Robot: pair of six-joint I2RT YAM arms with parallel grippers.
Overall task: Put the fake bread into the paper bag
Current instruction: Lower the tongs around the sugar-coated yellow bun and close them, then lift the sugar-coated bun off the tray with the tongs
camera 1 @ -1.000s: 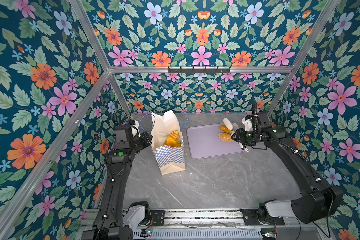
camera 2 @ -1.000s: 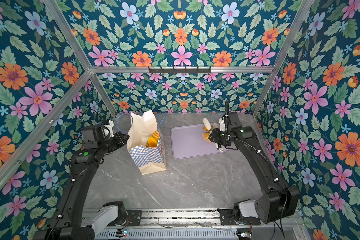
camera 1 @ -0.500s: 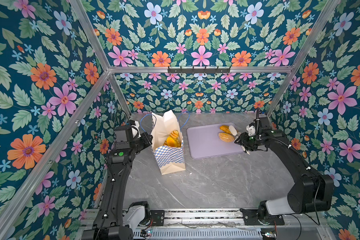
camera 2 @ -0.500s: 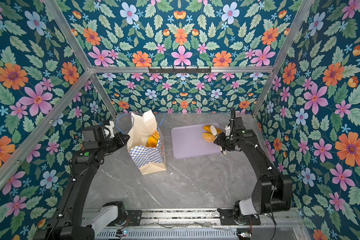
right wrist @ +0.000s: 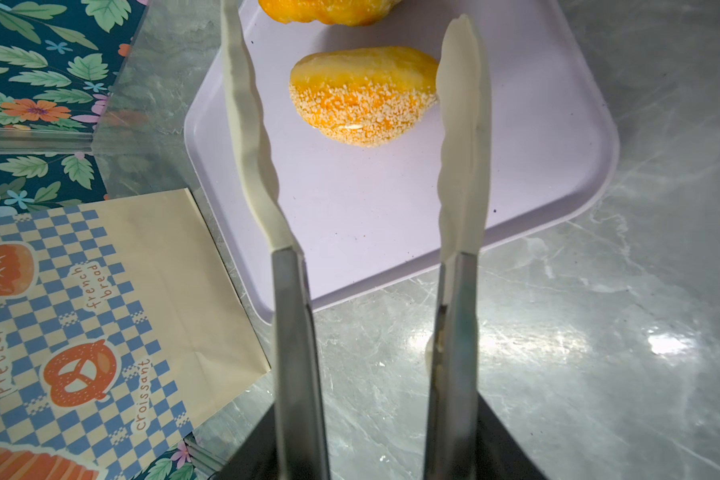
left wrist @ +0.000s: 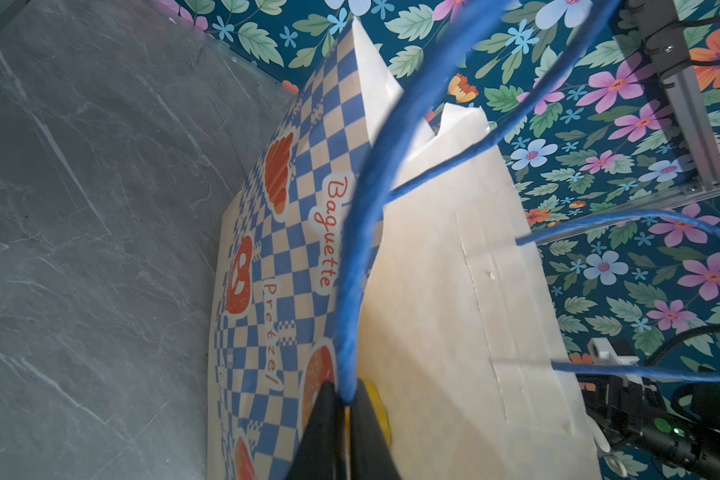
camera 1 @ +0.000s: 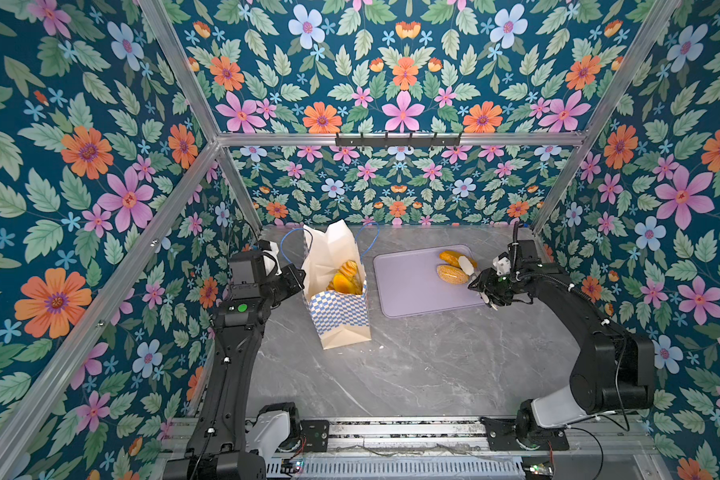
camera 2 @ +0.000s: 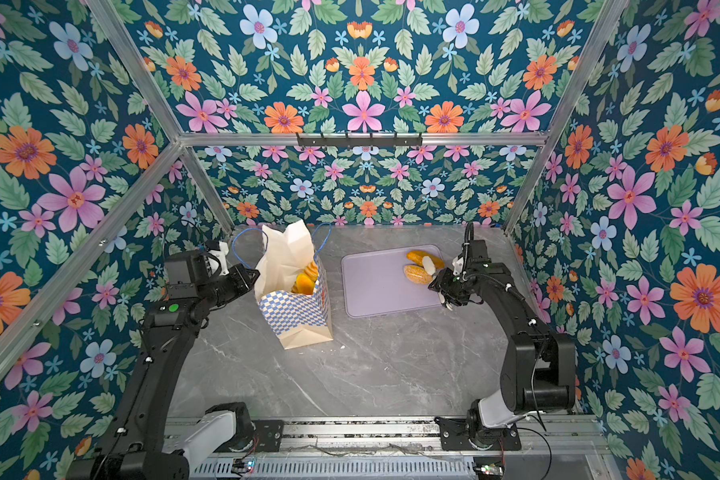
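The left end effector (left wrist: 345, 395) is pinching the blue cord handle (left wrist: 356, 249) of the paper bag (camera 1: 341, 320) while the right end effector (right wrist: 377, 440), clamped on spread tongs (right wrist: 293, 332), is lining up on the seeded loaf (right wrist: 364, 99) by the far right edge of the lilac tray (right wrist: 350, 216), next needing to straddle and squeeze it.

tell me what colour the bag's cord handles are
The cord handles are plain blue; clearest in the left wrist view, where the left claw pinches one.

The paper bag (camera 1: 341, 320) stands on the table (camera 1: 412, 374) left of the tray (camera 1: 408, 291); bread (camera 1: 343, 281) lies inside it, two rolls (camera 1: 452, 274) on the tray.
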